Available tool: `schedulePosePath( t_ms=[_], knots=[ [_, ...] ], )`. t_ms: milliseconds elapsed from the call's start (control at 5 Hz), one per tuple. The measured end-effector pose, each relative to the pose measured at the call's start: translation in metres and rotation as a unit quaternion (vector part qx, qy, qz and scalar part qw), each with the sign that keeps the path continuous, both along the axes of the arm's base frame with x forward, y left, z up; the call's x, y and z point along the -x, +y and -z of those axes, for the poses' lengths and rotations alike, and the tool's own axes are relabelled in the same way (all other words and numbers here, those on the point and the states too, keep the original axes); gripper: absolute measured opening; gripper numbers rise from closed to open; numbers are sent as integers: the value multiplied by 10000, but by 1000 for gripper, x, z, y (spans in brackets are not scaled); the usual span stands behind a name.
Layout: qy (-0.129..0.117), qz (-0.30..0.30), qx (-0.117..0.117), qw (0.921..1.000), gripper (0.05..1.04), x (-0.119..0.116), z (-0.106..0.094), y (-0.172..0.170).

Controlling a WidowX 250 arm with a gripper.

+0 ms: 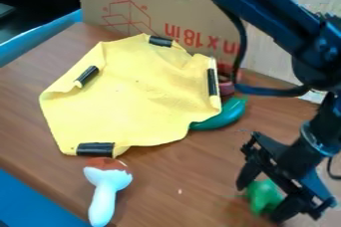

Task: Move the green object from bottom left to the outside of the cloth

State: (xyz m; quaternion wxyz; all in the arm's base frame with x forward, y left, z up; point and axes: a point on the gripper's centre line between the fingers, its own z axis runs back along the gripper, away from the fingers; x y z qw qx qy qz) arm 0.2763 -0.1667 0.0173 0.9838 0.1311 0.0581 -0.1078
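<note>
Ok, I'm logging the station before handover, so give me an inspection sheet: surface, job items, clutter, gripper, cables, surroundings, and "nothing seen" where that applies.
Surface: brown wood-look table, one small pale speck near the front.
Job items: green object at lower right, off the yellow cloth; cloth rumpled, black strips along its edges.
Clutter: white toy with reddish-brown top in front of the cloth; teal-green curved thing partly under its right edge; reddish thing behind that.
Gripper: at the green object; grip not certain.
Cables: black cable looping beside the arm, clear of the cloth.
Surroundings: printed cardboard standing behind.
</note>
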Motion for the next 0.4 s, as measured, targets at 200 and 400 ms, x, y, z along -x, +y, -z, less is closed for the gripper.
schedulePosePath(
  t_ms=[200,400],
  knots=[
    [27,-361,70,9993,820,-14,-1,10],
    [197,-707,163,9972,1001,-19,-7,30]
  ],
)
